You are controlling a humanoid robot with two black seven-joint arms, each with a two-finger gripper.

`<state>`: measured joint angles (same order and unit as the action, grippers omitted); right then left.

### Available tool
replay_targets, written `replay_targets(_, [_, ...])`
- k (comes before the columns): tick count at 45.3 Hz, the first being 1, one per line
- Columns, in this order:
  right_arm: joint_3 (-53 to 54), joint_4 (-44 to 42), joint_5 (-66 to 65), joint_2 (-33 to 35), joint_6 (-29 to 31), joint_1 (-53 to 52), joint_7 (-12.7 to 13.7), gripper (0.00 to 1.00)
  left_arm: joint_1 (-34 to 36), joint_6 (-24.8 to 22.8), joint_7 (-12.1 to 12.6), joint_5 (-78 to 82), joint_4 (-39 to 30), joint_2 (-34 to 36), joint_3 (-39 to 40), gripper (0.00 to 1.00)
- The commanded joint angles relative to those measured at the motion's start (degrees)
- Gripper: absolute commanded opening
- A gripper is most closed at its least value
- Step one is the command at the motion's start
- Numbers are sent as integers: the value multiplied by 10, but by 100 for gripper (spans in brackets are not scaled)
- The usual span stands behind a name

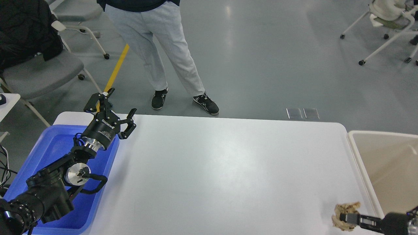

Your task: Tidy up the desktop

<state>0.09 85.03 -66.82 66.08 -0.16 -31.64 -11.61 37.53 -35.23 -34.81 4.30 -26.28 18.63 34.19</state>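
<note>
So the desk (228, 169) is basically bare across the middle of the frame, and the only bit of clutter I can spot is a crumpled tan wad (346, 209), maybe paper or a tissue, sitting at the lower right near the desk's right edge. The right gripper (343, 218) comes in from the lower right corner and its fingers look clamped on that wad, though it's small and dark there, so take that as my read. The beige bin (356, 153) is just to the right of it, past the desk edge, so I'd guess the wad only needs a short carry rightward. The left gripper (112, 107) is way off at the upper left over the blue tray (55, 143), fingers spread wide and holding nothing, so the right arm is clearly nearer.
</note>
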Motion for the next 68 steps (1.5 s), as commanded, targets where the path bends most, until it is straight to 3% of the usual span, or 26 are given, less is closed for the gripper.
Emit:
replay_targets(1, [0, 76, 37, 127, 47, -62, -24, 0, 0, 0, 1, 0, 0, 0, 0, 100])
replay_targets(14, [0, 85, 84, 254, 191, -210, -25, 0, 0, 0, 1, 0, 0, 1, 0, 100])
replay_targets(24, [2, 51, 117, 266, 190, -236, -20, 0, 0, 0, 1, 0, 0, 1, 0, 100])
replay_targets(31, [1, -20, 191, 253, 175, -238, -16, 0, 0, 0, 1, 0, 0, 1, 0, 100])
replay_targets(40, [-16, -154, 347, 178, 133, -229, -16, 0, 0, 1, 1, 0, 0, 0, 0, 100])
replay_targets(45, [-42, -219, 442, 125, 79, -222, -16, 0, 0, 0, 1, 0, 0, 1, 0, 100])
replay_targets(60, [-58, -431, 678, -94, -93, -158, -7, 0, 0, 0, 1, 0, 0, 1, 0, 100])
replay_targets(68, [-54, -524, 757, -192, -135, -127, 10, 0, 0, 0, 1, 0, 0, 1, 0, 100])
